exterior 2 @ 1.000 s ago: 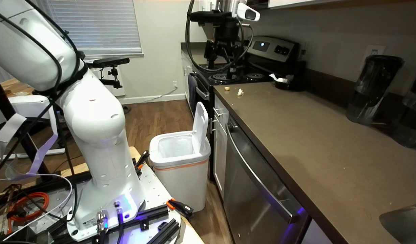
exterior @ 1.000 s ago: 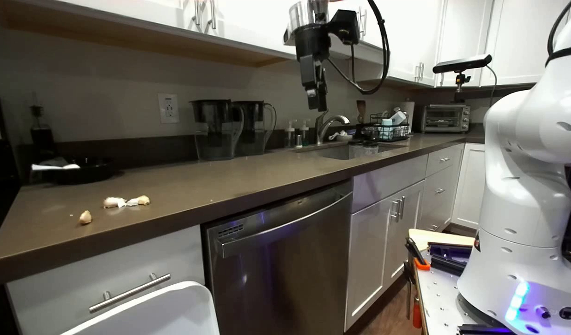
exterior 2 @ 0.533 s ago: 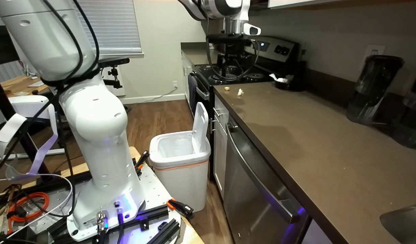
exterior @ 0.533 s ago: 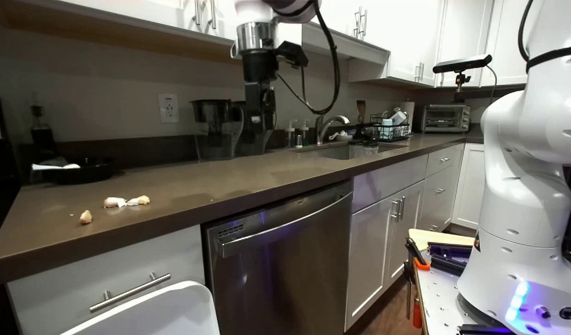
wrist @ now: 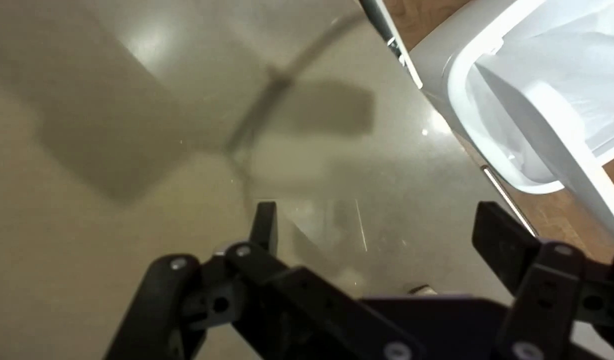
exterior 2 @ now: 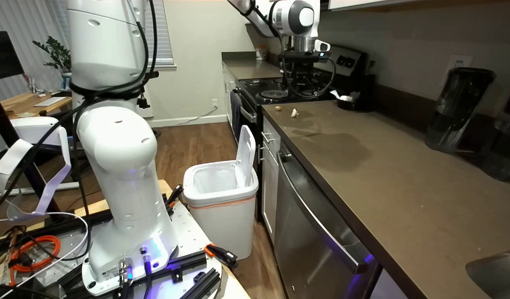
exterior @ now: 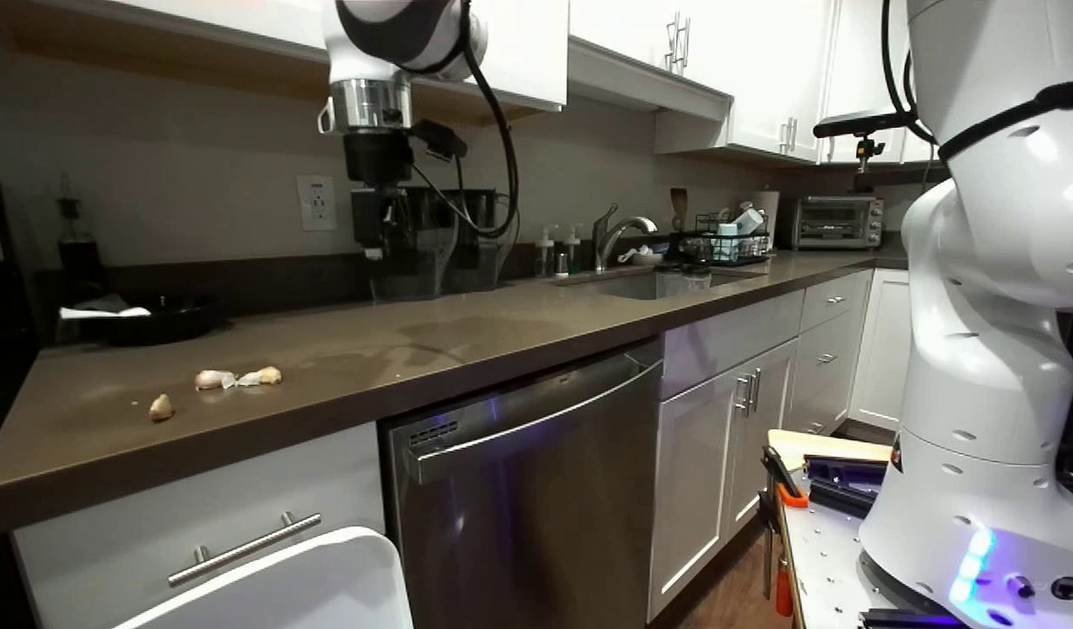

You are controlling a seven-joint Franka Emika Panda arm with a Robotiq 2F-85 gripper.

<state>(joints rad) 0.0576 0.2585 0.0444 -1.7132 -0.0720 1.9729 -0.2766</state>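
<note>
A single clove, apparently garlic, and a small cluster of cloves near it lie loose on the table; none is held, so any pick-up is judged undone, and no completed step is in evidence. The pincer hangs empty above the table, its two sides spread wide apart, clear of the cloves, which lie lower and farther toward the left edge in an exterior view. A white bin with its lid raised stands beside the table; what it contains cannot be determined.
</note>
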